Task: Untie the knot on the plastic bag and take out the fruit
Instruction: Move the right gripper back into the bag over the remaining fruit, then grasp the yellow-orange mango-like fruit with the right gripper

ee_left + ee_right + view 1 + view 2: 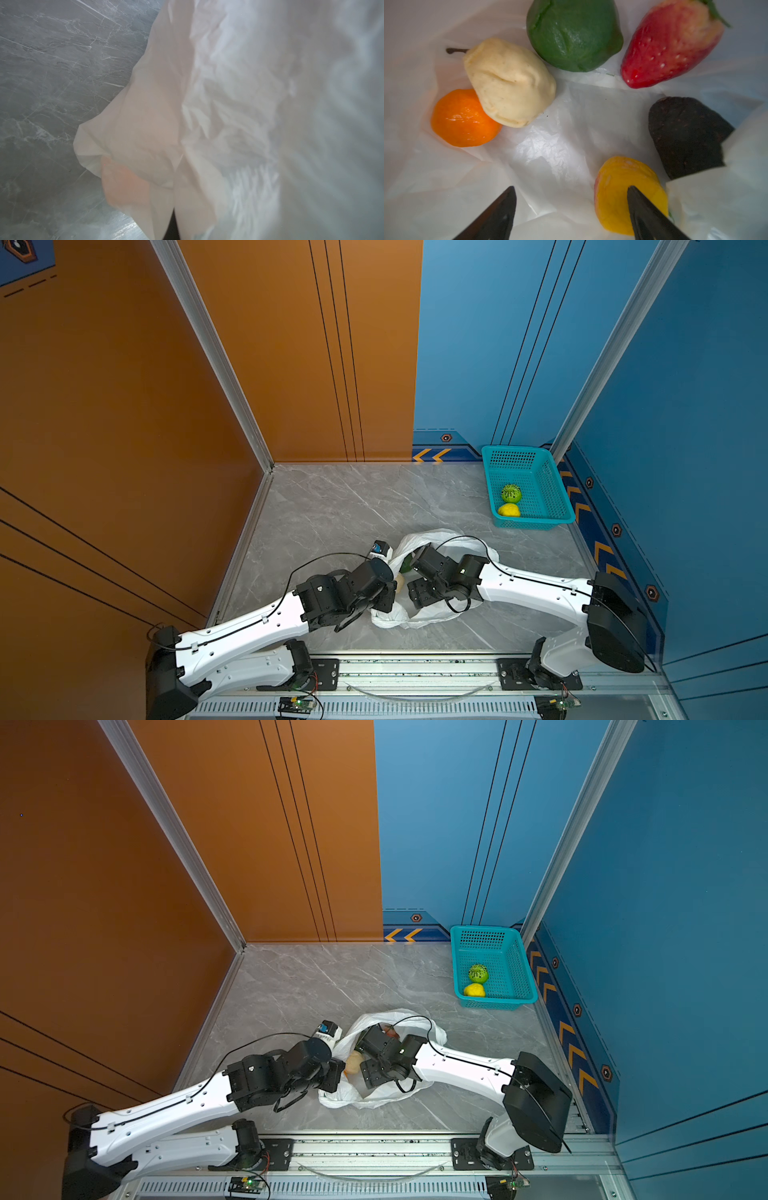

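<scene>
— Counted how many inside the plastic bag [432, 537], down between both arms?
— Six: one orange [463, 118], one cream pear [510, 83], one green fruit [573, 35], one strawberry [672, 45], one dark avocado [687, 135], one yellow fruit [618, 187].
— And in the teal basket [552, 489]?
— Two: striped melon [511, 492], lemon [508, 510].
— Grippers?
— Right gripper [571, 188] spread wide inside the bag, gripping nothing. Left gripper [386, 598] closed tight at the bag's edge.

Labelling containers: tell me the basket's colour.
The basket is teal; it shows best in a top view.

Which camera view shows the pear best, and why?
The right wrist view: the pear lies whole and close inside the bag, stem and dents plain. In both top views the pear is only a small cream patch, partly hidden. The left wrist view shows only the bag's outside, no pear.
</scene>
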